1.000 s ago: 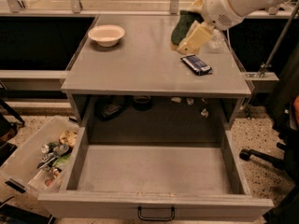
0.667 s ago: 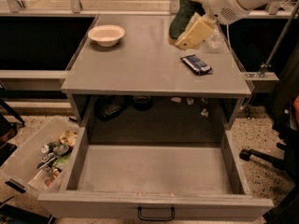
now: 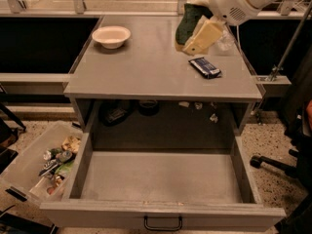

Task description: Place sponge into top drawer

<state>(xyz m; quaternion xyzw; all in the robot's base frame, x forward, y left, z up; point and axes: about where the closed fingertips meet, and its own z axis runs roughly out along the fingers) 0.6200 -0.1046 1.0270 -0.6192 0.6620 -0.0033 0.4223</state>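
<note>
In the one camera view, the gripper (image 3: 208,12) is hanging at the top right, above the back right part of the table (image 3: 146,69), and its claw is clamping the sponge (image 3: 195,30). The sponge is dangling tilted, green face turned left and the gripper's yellow finger to the right, and looks clear of the tabletop rather than resting on it. Against a second ago, sponge and arm are sitting slightly further left and a touch higher, and the tilt has changed a little. The packet (image 3: 205,67) just below and in front of it, and the bowl (image 3: 111,35) at the back left, are lying where they were. So the pick-up looks finished and the carry is only starting. The drawer (image 3: 161,177) is standing pulled fully out at the bottom, its floor showing bare in front, with small things at the back, and its handle (image 3: 163,223) facing the camera. It is well apart from the sponge, both lower and nearer the camera. What is remaining, I judge, is the longer part: bringing the arm forward past the table's front edge, lowering into the drawer and letting go, while keeping wide of the bin (image 3: 29,165) of clutter sitting just beside the drawer's left wall.
</note>
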